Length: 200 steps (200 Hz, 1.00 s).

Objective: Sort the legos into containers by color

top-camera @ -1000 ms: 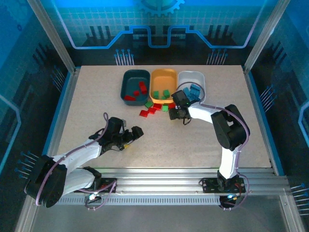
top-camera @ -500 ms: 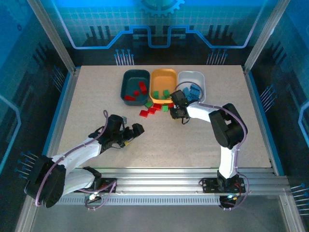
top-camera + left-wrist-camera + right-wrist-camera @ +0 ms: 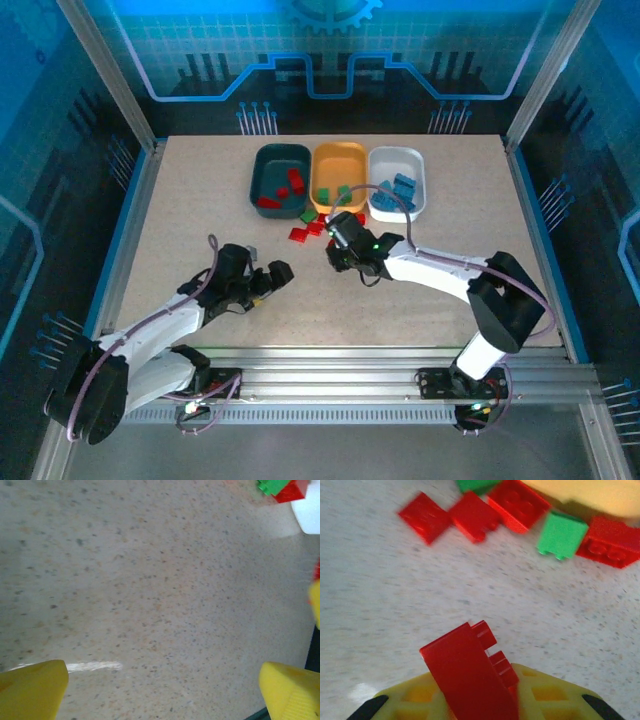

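The right gripper (image 3: 338,246) has pulled back from the trays toward the near side of the table (image 3: 190,210). Its yellow fingers (image 3: 545,697) now pinch a red lego brick (image 3: 470,675), which sticks up tilted between them. More red legos (image 3: 474,515) and a green lego (image 3: 561,534) lie loose just ahead, beside the orange tray (image 3: 590,492). The left gripper (image 3: 281,272) has its fingers (image 3: 30,687) spread wide over bare table, holding nothing.
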Each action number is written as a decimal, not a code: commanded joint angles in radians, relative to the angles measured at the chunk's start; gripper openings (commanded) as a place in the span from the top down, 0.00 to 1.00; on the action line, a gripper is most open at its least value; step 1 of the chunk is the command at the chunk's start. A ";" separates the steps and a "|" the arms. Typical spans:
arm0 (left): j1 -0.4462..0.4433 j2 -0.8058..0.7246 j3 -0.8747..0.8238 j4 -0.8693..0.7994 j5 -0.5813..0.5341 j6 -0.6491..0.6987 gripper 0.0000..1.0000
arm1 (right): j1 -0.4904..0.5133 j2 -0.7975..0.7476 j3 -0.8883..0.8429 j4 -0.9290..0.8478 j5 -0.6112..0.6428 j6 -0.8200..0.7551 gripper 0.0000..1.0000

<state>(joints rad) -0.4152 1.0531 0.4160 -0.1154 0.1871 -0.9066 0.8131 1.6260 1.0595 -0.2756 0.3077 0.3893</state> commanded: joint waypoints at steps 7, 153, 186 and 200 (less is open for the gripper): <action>0.053 -0.025 -0.021 -0.053 -0.074 0.002 0.01 | 0.045 0.060 0.145 -0.022 0.009 0.025 0.71; 0.210 -0.078 -0.023 -0.119 0.116 0.020 0.01 | -0.083 0.771 1.183 -0.261 -0.122 -0.088 0.36; 0.208 -0.062 -0.014 -0.083 0.129 0.056 0.01 | -0.064 0.534 0.893 -0.126 -0.075 -0.072 0.34; 0.194 -0.035 0.021 -0.094 0.088 0.108 0.01 | -0.058 0.421 0.707 -0.066 -0.041 -0.020 0.33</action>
<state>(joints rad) -0.2169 0.9890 0.3962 -0.2184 0.2798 -0.8833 0.7254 2.2528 1.9629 -0.4160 0.2253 0.3187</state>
